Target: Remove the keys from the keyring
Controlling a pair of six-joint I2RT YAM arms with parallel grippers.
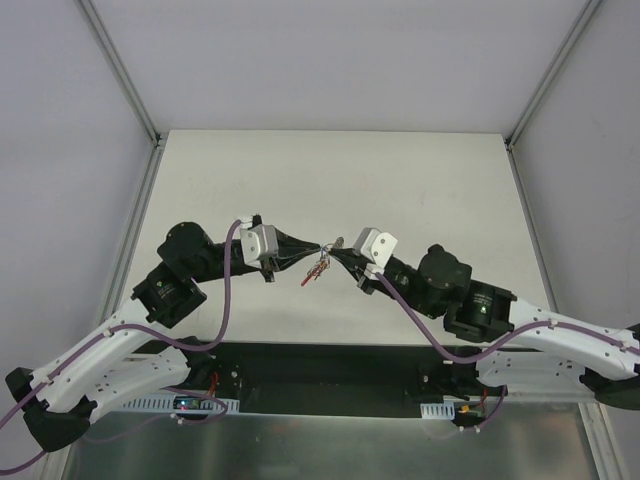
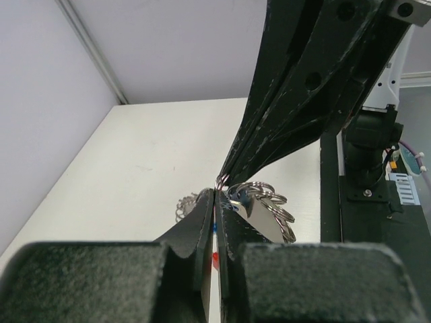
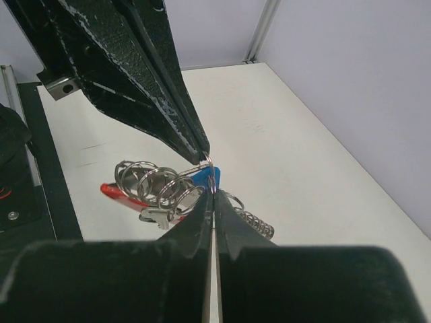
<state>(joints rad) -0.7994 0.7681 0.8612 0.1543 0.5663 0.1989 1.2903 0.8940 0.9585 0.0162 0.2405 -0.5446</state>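
The left pincer [image 1: 316, 248] and right pincer [image 1: 337, 251] are clenching the keyring [image 3: 210, 163] tip to tip above the surface [image 1: 420, 180], and the keys [image 3: 157, 214] are dangling just beneath, equally near both.

You're looking at a silvery wire keyring [image 3: 176, 183] with a bright red tag [image 3: 116, 193] and a blue tag [image 3: 201, 176]. Keys [image 3: 156, 214] are dull grey. Left gripper [image 3: 204, 156] is black with pale scuff flecks; right gripper [image 3: 213, 196] is the same. Table [image 1: 400, 180] is off-white, cables [image 1: 228, 290] are purple.
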